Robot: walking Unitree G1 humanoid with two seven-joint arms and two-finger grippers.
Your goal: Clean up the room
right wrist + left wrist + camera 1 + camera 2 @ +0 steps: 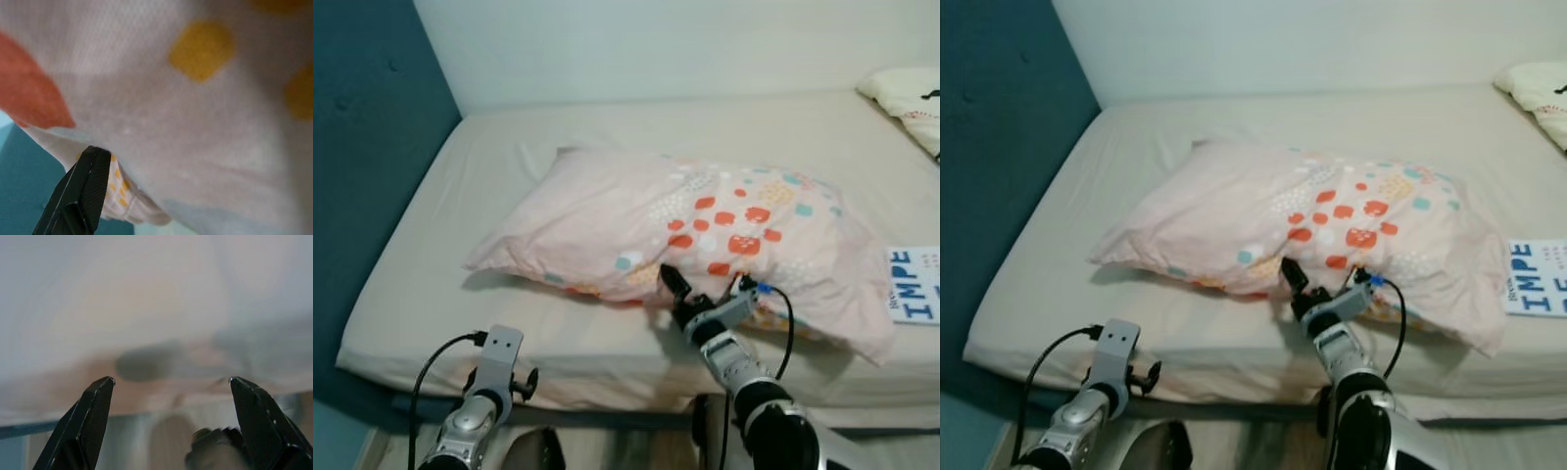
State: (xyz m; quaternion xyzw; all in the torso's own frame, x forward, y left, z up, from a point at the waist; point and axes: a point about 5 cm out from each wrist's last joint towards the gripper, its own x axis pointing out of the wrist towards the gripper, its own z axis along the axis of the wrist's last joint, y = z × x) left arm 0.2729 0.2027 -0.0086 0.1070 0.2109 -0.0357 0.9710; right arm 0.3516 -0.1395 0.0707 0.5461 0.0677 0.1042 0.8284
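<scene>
A pale pink pillow (705,230) with orange, yellow and teal spots lies across the middle of the bed (421,284). My right gripper (685,292) is open at the pillow's near edge. One black finger (80,191) shows beside the cloth, and the pillow hides the other. In the right wrist view the spotted fabric (186,112) is pressed close against the camera. My left gripper (171,379) is open and holds nothing. It hangs low at the left (504,377), just in front of the mattress's front edge.
A white sheet with blue letters (913,284) lies on the bed at the right edge. A cream pillow or cloth (909,98) sits in the far right corner. A teal wall (362,147) runs along the bed's left side, with a white wall behind.
</scene>
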